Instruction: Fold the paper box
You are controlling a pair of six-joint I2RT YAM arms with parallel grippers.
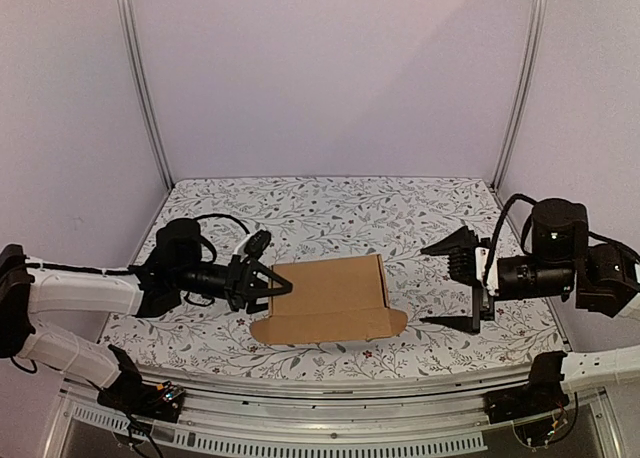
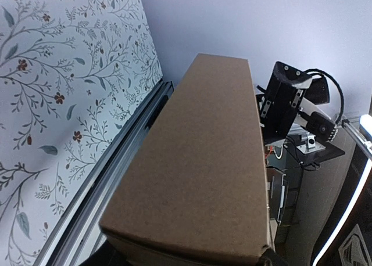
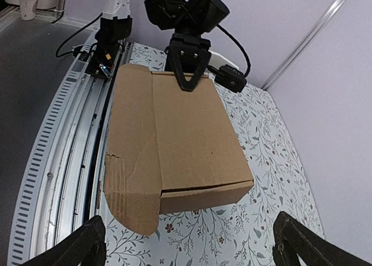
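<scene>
Two grippers are showing from above: your left gripper [image 1: 262, 283] is pinching the left end of the paper box [image 1: 330, 296] above the table [image 1: 330, 208], and your right gripper [image 1: 455, 288] is hanging wide open, apart from it. From the left wrist, the box is filling the view. From the right wrist, one flap [image 3: 131, 161] is sticking out, so you are likely closing flaps, folding that one up next.

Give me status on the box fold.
Done: the paper box stands formed as a rectangular body. In hand: left gripper grips its left end; right gripper is open, clear of it. Left: the long near flap sticks out above the table, untucked.
</scene>
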